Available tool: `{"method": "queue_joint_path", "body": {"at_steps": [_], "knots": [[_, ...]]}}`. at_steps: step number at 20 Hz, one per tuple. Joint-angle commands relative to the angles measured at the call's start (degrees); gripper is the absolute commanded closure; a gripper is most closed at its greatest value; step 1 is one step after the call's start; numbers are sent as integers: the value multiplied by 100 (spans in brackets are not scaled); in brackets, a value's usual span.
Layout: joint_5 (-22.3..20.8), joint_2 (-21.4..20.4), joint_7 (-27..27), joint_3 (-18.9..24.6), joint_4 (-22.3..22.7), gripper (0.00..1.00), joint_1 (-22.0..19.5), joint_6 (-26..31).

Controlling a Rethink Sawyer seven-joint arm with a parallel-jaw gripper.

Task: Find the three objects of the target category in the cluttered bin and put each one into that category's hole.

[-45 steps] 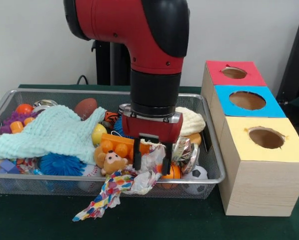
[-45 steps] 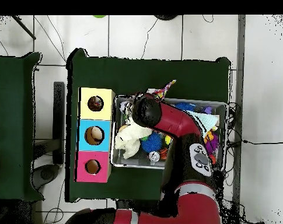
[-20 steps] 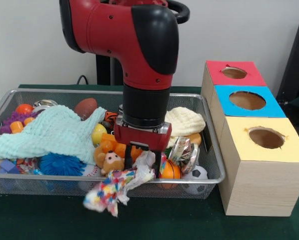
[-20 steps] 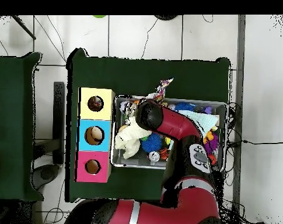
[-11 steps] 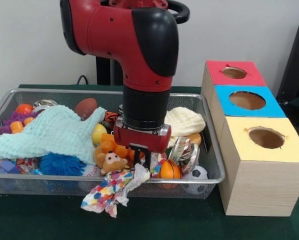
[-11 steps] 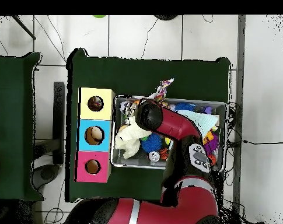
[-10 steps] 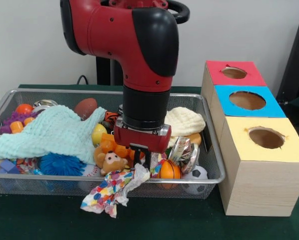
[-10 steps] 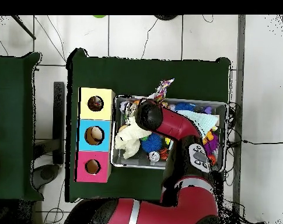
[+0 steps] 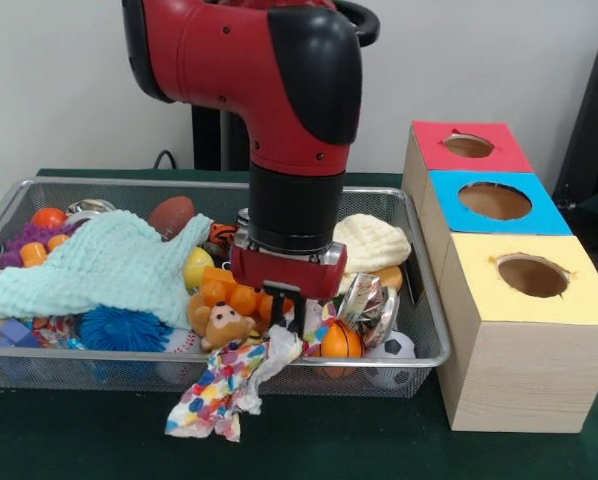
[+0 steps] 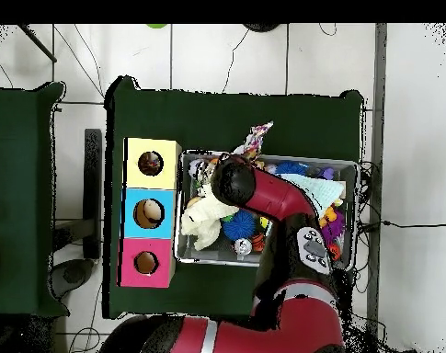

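Black-fingered gripper (image 9: 288,322) clamped together on multicoloured patterned cloth (image 9: 224,387); cloth hangs over near rim of wire mesh bin (image 9: 409,355).

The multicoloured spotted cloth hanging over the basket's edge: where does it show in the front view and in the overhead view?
Front view: the multicoloured cloth hangs over the wire basket's near rim, low and left of centre, its upper end at the gripper.
Overhead view: the cloth pokes past the basket's upper edge, above the arm.
Shared landmark: the yellow-topped box, nearest the cloth's side of the basket in both.
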Motion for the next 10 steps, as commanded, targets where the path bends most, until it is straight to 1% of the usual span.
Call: {"method": "queue_joint_path", "body": {"at_steps": [1,3,6,8,10], "knots": [[142,-790,974,90,-54,100,247,941],[148,-902,986,16,-186,100,339,1207],[169,-998,1047,-47,-371,100,443,1391],[179,-1033,1073,-57,-443,100,480,1355],[214,-1050,1098,-39,-529,100,501,1461]]}}
